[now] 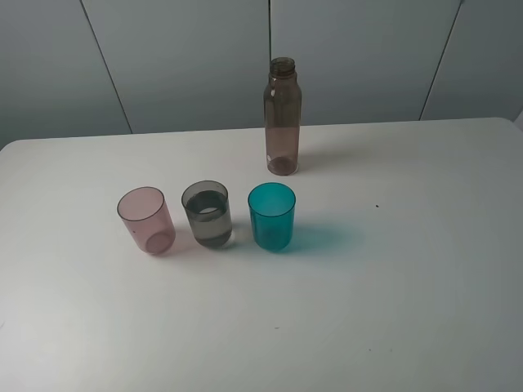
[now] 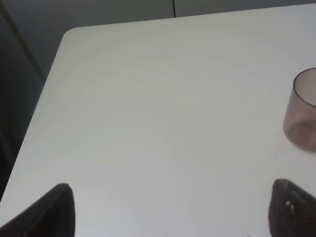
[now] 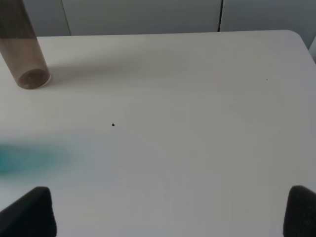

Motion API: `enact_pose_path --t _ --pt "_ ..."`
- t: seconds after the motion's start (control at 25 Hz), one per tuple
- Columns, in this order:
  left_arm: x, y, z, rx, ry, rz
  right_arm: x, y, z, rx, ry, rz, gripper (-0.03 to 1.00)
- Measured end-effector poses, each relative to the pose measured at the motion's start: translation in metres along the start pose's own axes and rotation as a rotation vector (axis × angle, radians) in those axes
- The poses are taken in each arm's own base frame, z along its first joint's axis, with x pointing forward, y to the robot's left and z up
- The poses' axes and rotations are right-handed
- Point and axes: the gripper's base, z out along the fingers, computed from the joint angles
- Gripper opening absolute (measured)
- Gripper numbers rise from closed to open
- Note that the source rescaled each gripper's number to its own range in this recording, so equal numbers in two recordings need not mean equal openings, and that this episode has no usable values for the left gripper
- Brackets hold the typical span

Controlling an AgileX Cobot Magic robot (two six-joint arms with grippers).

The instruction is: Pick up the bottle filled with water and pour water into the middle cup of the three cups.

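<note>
The smoky brown bottle (image 1: 282, 118) stands upright and uncapped at the back of the white table (image 1: 409, 286). Its lower part also shows in the right wrist view, bottle (image 3: 22, 54). In front of it the three cups stand in a row: pink (image 1: 145, 220), smoky grey middle cup (image 1: 207, 215) with water reaching about halfway up, and teal (image 1: 271, 216). Neither arm appears in the exterior high view. My left gripper (image 2: 170, 210) is open over bare table, with the pink cup (image 2: 302, 111) off to one side. My right gripper (image 3: 168, 210) is open and empty, well short of the bottle.
A teal patch of light (image 3: 24, 155) from the teal cup lies on the table. A small dark speck (image 1: 377, 205) marks the tabletop right of the cups. Grey wall panels (image 1: 188, 57) rise behind the table's rear edge.
</note>
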Motion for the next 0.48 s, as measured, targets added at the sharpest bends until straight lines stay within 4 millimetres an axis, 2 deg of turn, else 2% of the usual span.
enact_pose_path --t 0.48 --pt "0.0000 0.0000 0.0000 0.000 0.000 0.000 0.0000 0.0000 0.0000 0.000 0.000 0.005 1.00"
